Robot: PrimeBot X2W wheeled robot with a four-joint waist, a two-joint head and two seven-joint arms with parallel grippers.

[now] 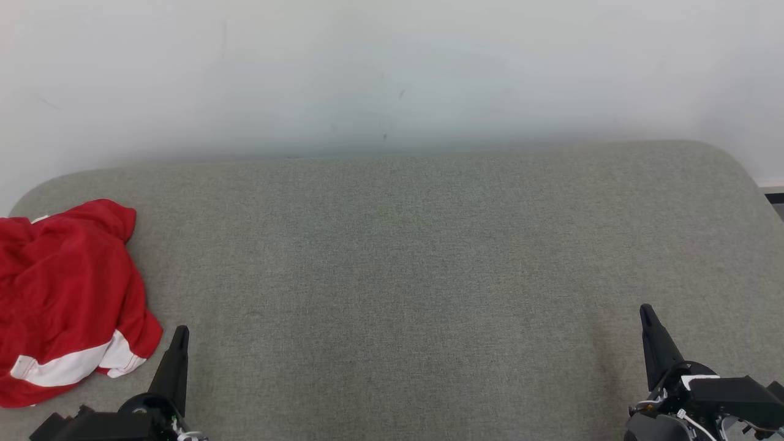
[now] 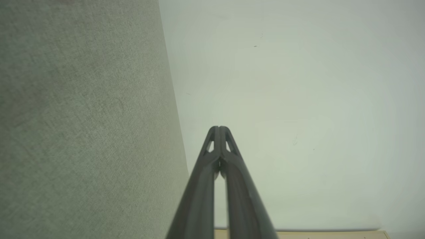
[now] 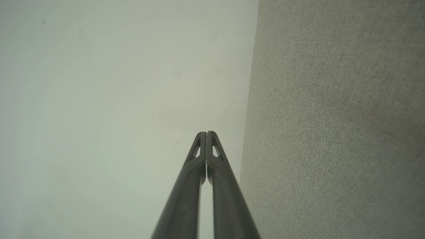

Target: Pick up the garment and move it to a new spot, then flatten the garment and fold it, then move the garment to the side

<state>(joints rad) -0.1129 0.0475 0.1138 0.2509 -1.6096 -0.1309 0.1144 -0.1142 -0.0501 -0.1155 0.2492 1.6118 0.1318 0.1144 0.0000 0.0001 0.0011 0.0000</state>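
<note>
Upholstery [image 1: 392, 275] in grey-green meets a white wall [image 1: 392, 61] at 12 o'clock, the red garment [image 1: 61, 294] lies at 9 o'clock, and the left gripper [image 1: 180, 334] and right gripper [image 1: 645, 311] are closed, empty.

Red garment [image 1: 67, 288] — crumpled, far left

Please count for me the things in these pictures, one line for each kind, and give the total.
Garment: 1, the red garment with a white band, crumpled.
Gripper: 2, the left gripper and the right gripper, both shut.
Surface: 1, the grey padded surface.
Total: 4.
</note>
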